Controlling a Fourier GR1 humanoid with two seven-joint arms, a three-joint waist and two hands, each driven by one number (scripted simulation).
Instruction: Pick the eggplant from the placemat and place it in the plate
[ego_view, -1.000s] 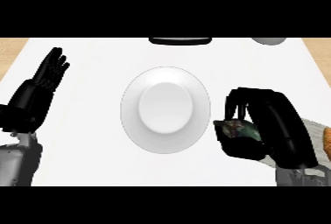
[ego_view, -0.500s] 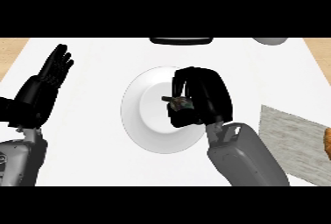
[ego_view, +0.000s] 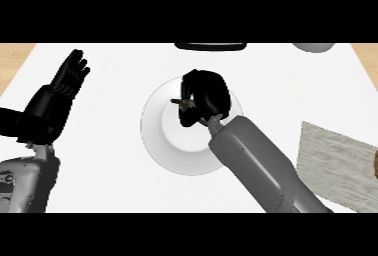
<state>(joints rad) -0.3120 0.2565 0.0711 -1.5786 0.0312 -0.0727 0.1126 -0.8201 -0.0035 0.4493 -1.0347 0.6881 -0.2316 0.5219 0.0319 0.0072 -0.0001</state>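
Lying on a white counter (ego_view: 111, 175): plate (ego_view: 166, 150) and grey placemat (ego_view: 336, 170).

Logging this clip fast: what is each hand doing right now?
Left hand: open, fingers up, resting at the view's left.
Right hand: curled round the eggplant, over the plate.

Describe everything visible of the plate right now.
The plate is plain white and glossy, with a broad rim around a shallow well, and it looks taller than wide from this angle. It lies flat on the white counter, near the middle. The right hand hovers over its upper part, curled round the eggplant, and the forearm hides its right edge. Whether anything touches it cannot be told.
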